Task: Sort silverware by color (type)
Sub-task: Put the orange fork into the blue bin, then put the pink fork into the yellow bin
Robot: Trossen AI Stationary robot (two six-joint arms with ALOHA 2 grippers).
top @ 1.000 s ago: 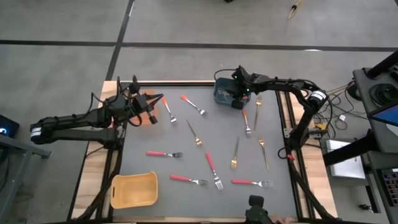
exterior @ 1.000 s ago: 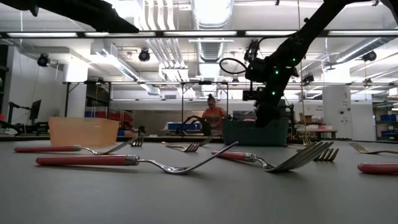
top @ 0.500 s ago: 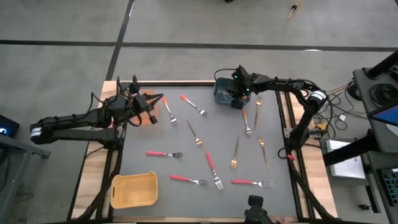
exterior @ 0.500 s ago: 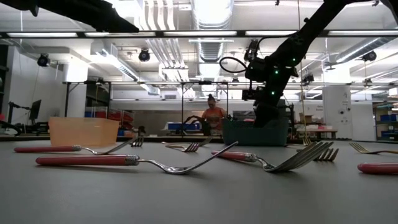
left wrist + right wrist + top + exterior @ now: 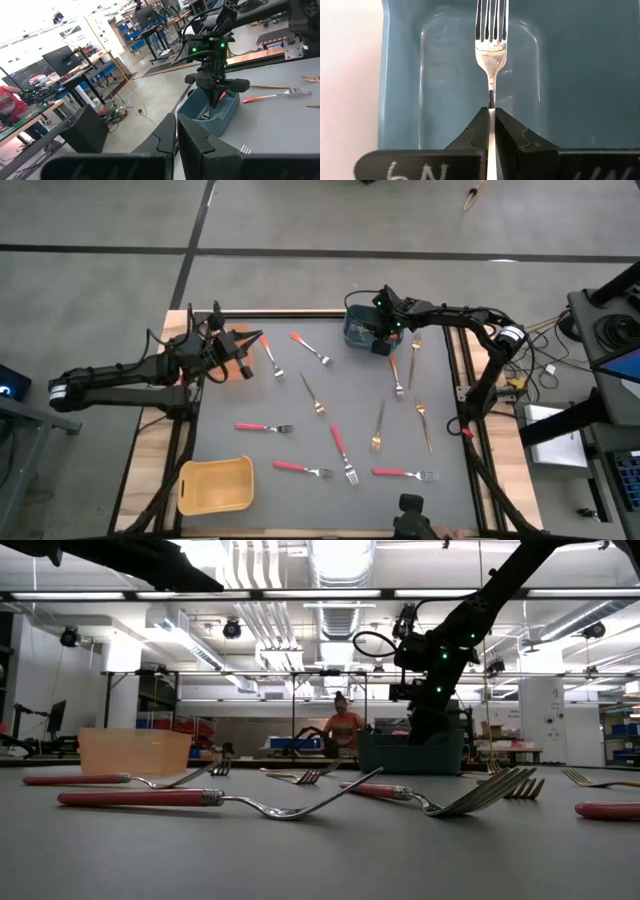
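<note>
My right gripper (image 5: 378, 332) is shut on a silver fork (image 5: 491, 45), tines pointing down into the blue-grey bin (image 5: 358, 330); its orange handle shows past the fingers (image 5: 479, 131). The left wrist view shows this gripper (image 5: 212, 99) over the bin (image 5: 225, 117). My left gripper (image 5: 238, 346) is shut and empty over the orange bin (image 5: 243, 370) at the far left. On the mat lie red-handled forks (image 5: 263, 427), orange-handled forks (image 5: 395, 370) and thin gold forks (image 5: 378, 425).
A yellow bin (image 5: 215, 485) stands at the near left corner; in the low view it (image 5: 135, 750) is out of sight. A person (image 5: 343, 722) sits in the room beyond the table.
</note>
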